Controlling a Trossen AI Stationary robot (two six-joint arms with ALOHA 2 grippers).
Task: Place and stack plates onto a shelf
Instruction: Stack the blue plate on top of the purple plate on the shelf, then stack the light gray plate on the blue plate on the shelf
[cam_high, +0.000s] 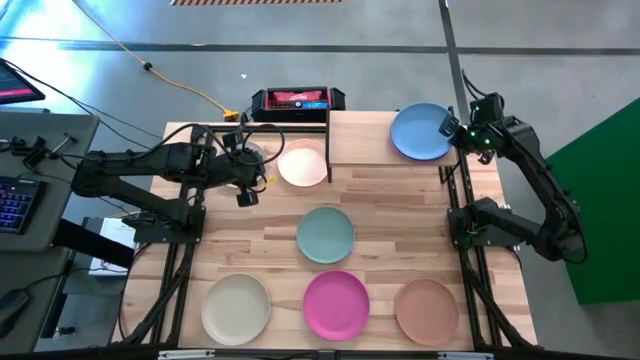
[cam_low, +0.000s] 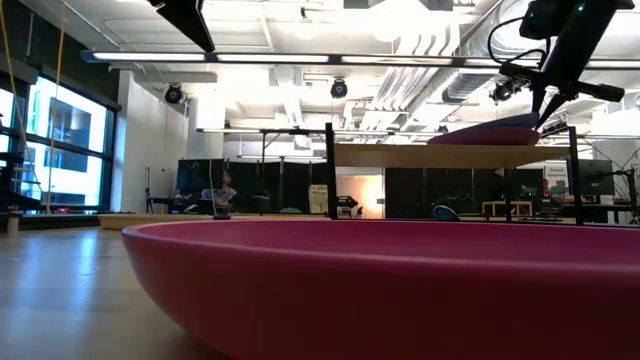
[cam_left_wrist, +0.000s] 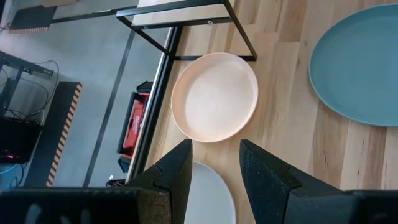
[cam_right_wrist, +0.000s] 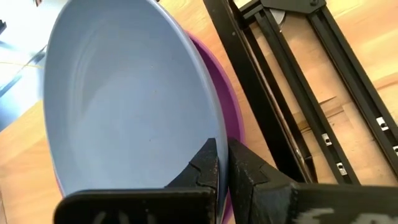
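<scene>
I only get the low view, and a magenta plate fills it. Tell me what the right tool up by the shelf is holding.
Observer: The right tool is shut on the rim of the blue plate.
Operator: Say what lies under that plate.
Observer: The purple plate, on the shelf.
Operator: Now report the left tool.
Observer: The left tool is open, over the grey-white plate, beside the pale pink plate.
</scene>
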